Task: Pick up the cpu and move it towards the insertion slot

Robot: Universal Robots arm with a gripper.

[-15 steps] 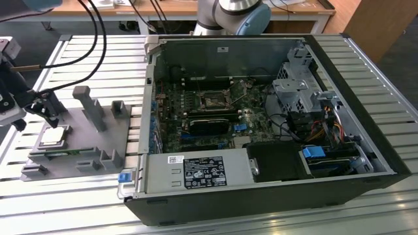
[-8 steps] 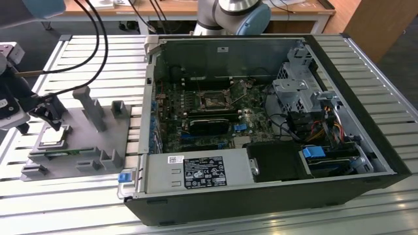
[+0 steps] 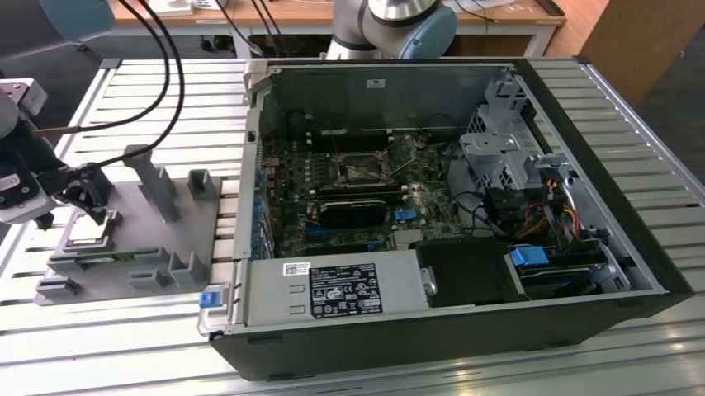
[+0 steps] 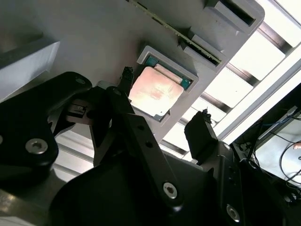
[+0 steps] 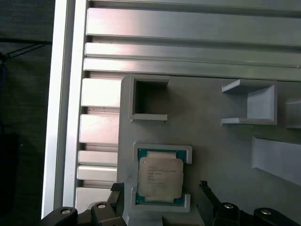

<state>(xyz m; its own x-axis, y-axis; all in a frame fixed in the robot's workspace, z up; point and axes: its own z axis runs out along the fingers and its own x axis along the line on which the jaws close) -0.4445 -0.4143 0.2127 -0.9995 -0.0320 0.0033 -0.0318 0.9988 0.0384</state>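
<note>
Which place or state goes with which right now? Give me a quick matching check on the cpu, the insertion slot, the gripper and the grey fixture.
Things:
1. cpu
2. insertion slot
3. gripper
4. grey fixture

Places or states:
A. on the motherboard inside the open computer case
B. open, straddling the cpu
C. lying in a recess of the grey fixture
D. on the slatted table, at the exterior view's left of the computer case

Pairs: 1-C, 2-A, 3-B, 4-D.
</note>
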